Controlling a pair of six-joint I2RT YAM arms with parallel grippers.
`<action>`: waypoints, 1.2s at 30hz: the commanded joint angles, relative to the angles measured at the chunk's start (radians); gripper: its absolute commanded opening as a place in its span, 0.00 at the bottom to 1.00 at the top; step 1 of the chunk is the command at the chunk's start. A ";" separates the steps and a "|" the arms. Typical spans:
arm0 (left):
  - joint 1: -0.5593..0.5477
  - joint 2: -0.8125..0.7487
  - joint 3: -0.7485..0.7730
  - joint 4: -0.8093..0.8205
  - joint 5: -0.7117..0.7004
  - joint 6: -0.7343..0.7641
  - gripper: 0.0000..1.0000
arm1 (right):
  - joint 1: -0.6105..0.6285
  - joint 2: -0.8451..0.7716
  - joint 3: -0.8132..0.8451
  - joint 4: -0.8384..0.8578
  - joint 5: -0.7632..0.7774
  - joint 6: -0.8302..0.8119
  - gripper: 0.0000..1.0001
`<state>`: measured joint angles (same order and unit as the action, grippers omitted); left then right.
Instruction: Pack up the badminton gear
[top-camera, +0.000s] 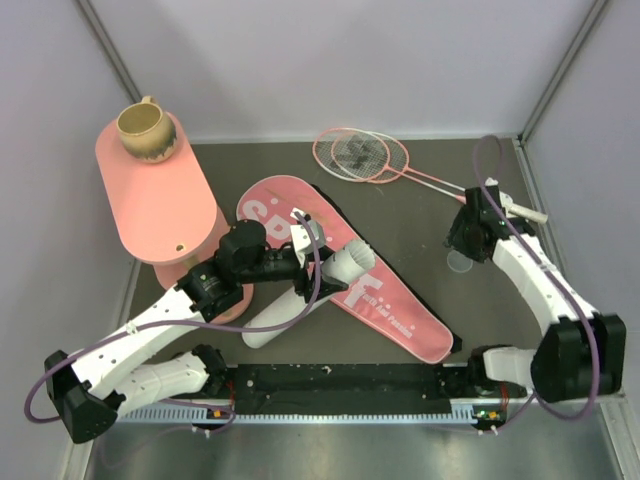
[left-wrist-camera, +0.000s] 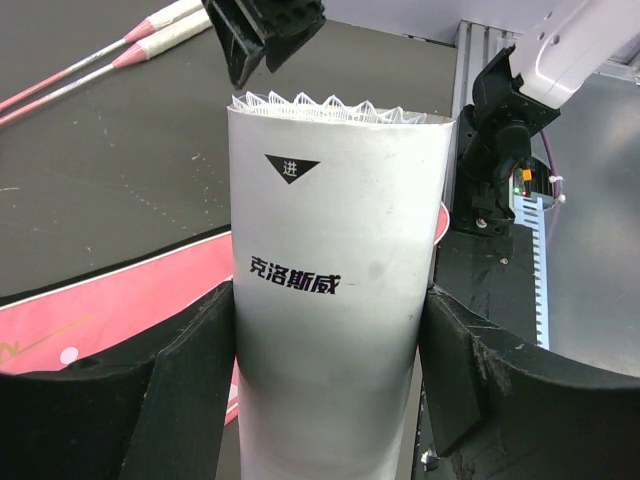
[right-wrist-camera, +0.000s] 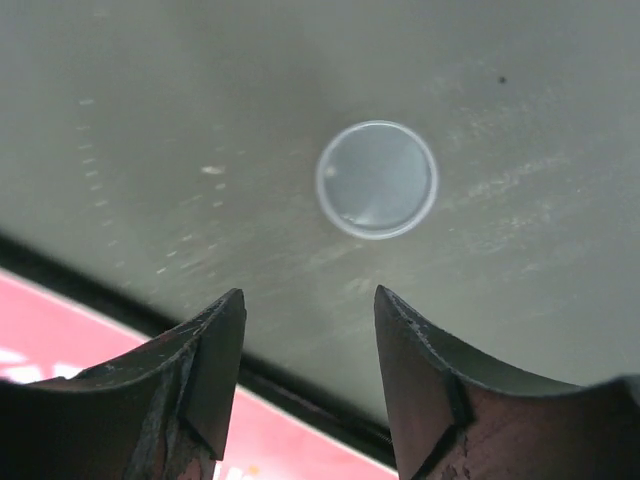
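Observation:
My left gripper (top-camera: 300, 268) (left-wrist-camera: 330, 370) is shut on the long white tube (top-camera: 285, 312) (left-wrist-camera: 335, 300), one pad on each side. The tube lies slantwise over the pink racket-shaped bag (top-camera: 385, 300) (left-wrist-camera: 100, 300). White shuttlecock feathers (left-wrist-camera: 310, 103) show at its open end. My right gripper (top-camera: 462, 245) (right-wrist-camera: 310, 310) hangs open over the dark table with nothing between its fingers. Just beyond its tips lies a small clear round lid (right-wrist-camera: 377, 180) (top-camera: 460, 263). Two pink-framed rackets (top-camera: 360, 153) lie at the back of the table; their handles (left-wrist-camera: 120, 55) show in the left wrist view.
A pink oval tiered table (top-camera: 160, 200) stands at the back left with a tan mug (top-camera: 145, 125) on top. The bag's edge (right-wrist-camera: 80, 340) lies to one side of my right gripper. Grey walls enclose the table on three sides.

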<state>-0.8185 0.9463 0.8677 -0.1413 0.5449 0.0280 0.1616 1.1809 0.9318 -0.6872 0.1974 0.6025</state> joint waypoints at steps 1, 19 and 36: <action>-0.001 -0.017 0.025 0.077 0.010 0.003 0.01 | -0.083 0.126 0.074 0.017 0.004 -0.030 0.51; -0.008 0.003 0.048 0.075 0.006 -0.023 0.02 | -0.120 0.493 0.082 0.156 -0.119 -0.060 0.24; -0.018 -0.012 0.044 0.011 -0.069 0.096 0.01 | -0.086 0.260 -0.043 0.229 -0.194 -0.177 0.00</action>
<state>-0.8326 0.9707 0.9375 -0.1806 0.4992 0.0452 0.0521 1.6276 0.9379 -0.4793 0.0731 0.5137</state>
